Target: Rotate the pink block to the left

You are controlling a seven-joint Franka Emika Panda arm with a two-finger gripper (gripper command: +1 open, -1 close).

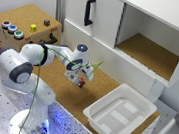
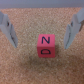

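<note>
The pink block is a small reddish-pink cube with black letters on its faces, lying on the cork tabletop. My gripper is open, and the block sits below the two fingers, closer to one than the other and touching neither. In the exterior view the gripper points down over the cork near the cabinet front. The block shows there only as a small red spot at the fingertips.
A white bin stands at the exterior view's right. A wooden box at the back left carries buttons, a small yellow cube and a dark maroon cube. A white cabinet with an open compartment stands behind.
</note>
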